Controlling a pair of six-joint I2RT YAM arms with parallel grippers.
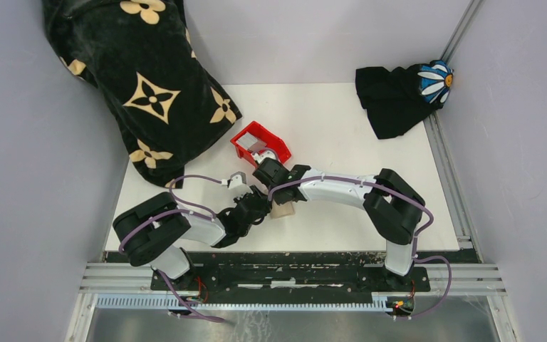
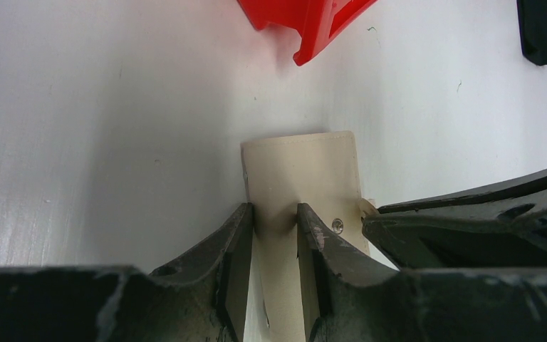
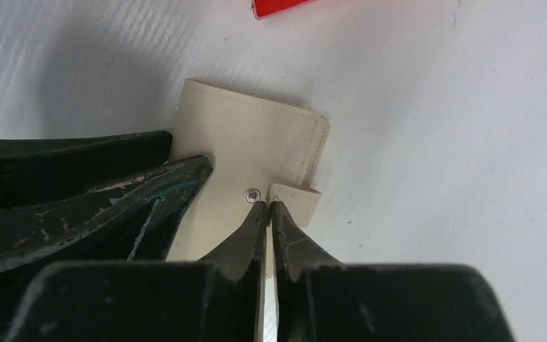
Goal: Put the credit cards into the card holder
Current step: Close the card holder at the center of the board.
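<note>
White, matte tabletop (image 1: 370, 142) between pale grey walls sets the scene, with a glossy red plastic bin (image 1: 260, 142) of angular, open-fronted shape at its middle. Just on the near side of the bin, toward the arm bases, lies the card holder (image 2: 303, 167), a smooth cream leather-like fold with stitched edges, a metal snap stud (image 3: 253, 194) and a rounded tab (image 3: 295, 199). The left gripper (image 2: 275, 214) clamps its scuffed black fingers against both sides of the holder. The right gripper (image 3: 268, 208) has its jaws drawn to a thin slit, pinching a cream edge beside the tab. Far left of the bin slumps a plush black fabric with gold flowers (image 1: 135, 78); far right, a crumpled black cloth with a daisy patch (image 1: 399, 96).
</note>
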